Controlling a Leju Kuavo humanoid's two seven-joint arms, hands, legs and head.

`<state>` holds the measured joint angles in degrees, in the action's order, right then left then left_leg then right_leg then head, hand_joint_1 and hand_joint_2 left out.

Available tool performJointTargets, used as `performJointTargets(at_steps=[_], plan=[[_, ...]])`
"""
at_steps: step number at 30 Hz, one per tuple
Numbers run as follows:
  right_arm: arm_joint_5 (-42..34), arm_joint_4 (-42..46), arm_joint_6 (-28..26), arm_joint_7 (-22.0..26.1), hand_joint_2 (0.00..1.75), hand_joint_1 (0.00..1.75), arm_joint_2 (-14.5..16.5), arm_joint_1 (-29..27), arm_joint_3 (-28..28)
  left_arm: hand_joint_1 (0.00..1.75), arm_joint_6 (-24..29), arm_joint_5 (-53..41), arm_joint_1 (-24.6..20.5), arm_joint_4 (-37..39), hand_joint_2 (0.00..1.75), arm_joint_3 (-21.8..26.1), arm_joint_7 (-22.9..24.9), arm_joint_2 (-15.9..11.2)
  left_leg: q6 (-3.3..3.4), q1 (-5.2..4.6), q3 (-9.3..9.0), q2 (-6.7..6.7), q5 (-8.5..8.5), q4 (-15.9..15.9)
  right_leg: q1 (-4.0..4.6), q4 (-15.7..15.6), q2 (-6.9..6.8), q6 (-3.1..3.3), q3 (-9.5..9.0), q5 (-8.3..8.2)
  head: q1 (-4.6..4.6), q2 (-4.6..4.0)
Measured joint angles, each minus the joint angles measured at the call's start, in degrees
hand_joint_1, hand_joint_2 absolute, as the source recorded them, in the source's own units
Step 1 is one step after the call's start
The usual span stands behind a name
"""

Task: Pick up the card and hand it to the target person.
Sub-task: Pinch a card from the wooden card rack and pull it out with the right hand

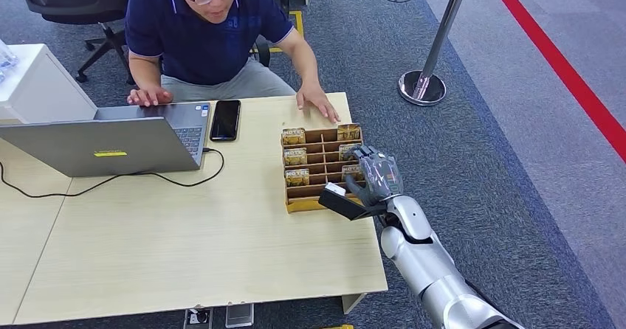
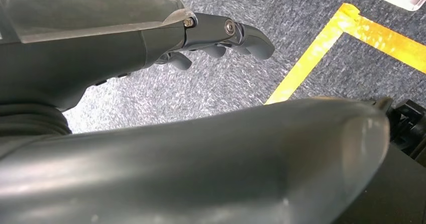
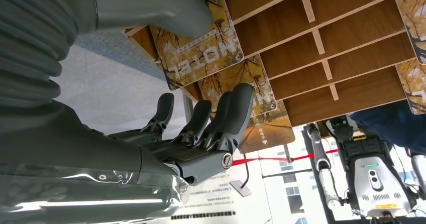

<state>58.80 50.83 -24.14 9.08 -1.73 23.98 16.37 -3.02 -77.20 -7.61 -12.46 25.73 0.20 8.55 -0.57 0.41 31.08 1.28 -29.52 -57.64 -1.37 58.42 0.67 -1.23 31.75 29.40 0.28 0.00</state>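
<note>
Here, light wooden table (image 1: 184, 248) seen, person (image 1: 207, 26) seated at far side, one palm laid on far edge. Grey laptop (image 1: 103, 144) placed at left, black phone (image 1: 225, 119) just right of it. Wooden card rack (image 1: 319, 168) set near right edge, yellow cards (image 1: 297, 177) stood in slots. Right hand (image 1: 373, 175) held at rack's right side, fingers (image 3: 236, 113) spread beside right-column cards (image 3: 201, 48), nothing grasped. Left hand (image 2: 221, 35) hung over carpet, fingers loosely curled, released.
</note>
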Motion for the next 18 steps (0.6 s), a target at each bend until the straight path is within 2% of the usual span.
performJointTargets(at_steps=[3,8,18], plan=[[0.0,-0.2,-0.2,0.1,1.75,0.69,0.0,0.0,0.0,0.00,0.0,0.0,0.0,0.0,0.00,0.0,0.0,0.0,0.00,0.00,-0.01,0.00,0.00,0.0,0.00,0.0,0.00,0.00,0.00,0.00,0.00,0.00],[-0.1,-0.4,-0.5,0.2,1.75,0.81,0.0,0.0,0.0,0.00,0.0,-0.1,0.0,0.0,0.00,0.0,0.0,0.0,0.00,0.00,-0.02,0.00,0.00,0.0,0.00,0.0,0.00,0.00,-0.01,0.00,0.01,0.00],[-0.1,-0.7,-0.7,-0.1,1.75,1.31,-0.1,-0.3,-0.2,0.00,-0.1,-0.2,0.0,0.0,0.00,0.0,0.0,0.0,0.00,0.00,-0.03,0.00,0.00,0.0,0.00,0.0,0.01,0.00,-0.01,0.00,0.00,0.00]])
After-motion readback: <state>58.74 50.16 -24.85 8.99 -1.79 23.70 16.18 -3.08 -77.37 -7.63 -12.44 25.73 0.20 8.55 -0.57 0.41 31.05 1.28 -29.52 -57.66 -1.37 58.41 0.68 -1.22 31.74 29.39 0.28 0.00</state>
